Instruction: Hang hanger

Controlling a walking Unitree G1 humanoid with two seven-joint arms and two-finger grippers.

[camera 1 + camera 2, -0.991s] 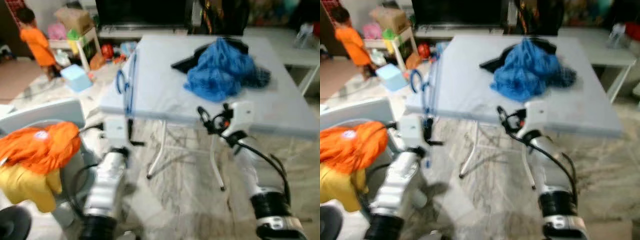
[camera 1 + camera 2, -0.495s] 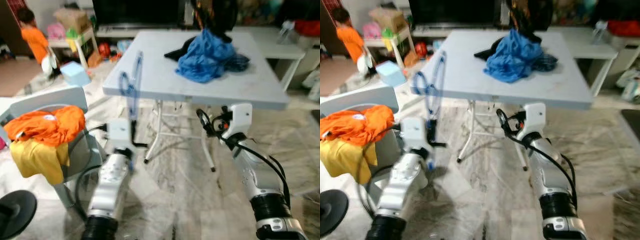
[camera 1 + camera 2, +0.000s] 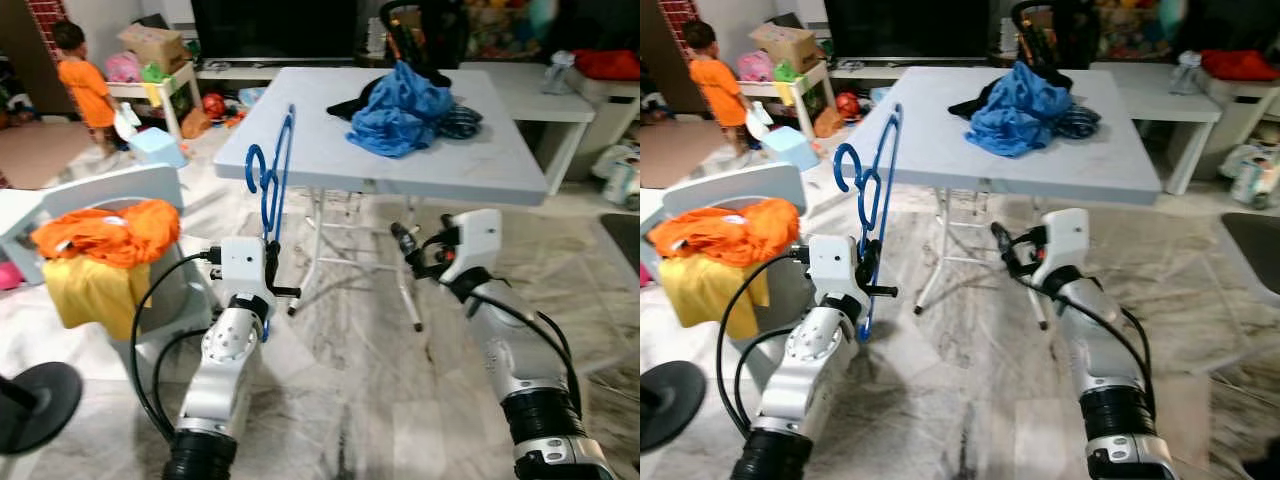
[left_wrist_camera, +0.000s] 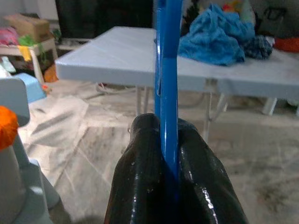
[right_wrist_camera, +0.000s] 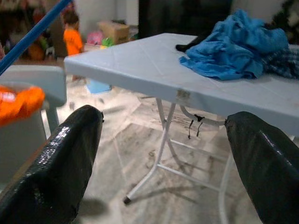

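Blue hanger [image 3: 872, 190] stands upright in the left gripper [image 4: 168, 154], jaws clamped on its lower bar, long axis vertical, hook out to the side, short of the counter [image 3: 940, 130]. The right gripper [image 5: 163, 154] hangs empty nearby, jaws wide apart.

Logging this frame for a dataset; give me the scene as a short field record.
held item: blue hanger, upright
left gripper: shut on the hanger's bar
right gripper: open, holding nothing, facing the table
table: white folding, blue clothes piled on it
chair: orange and yellow clothes draped over it
person: far left, standing
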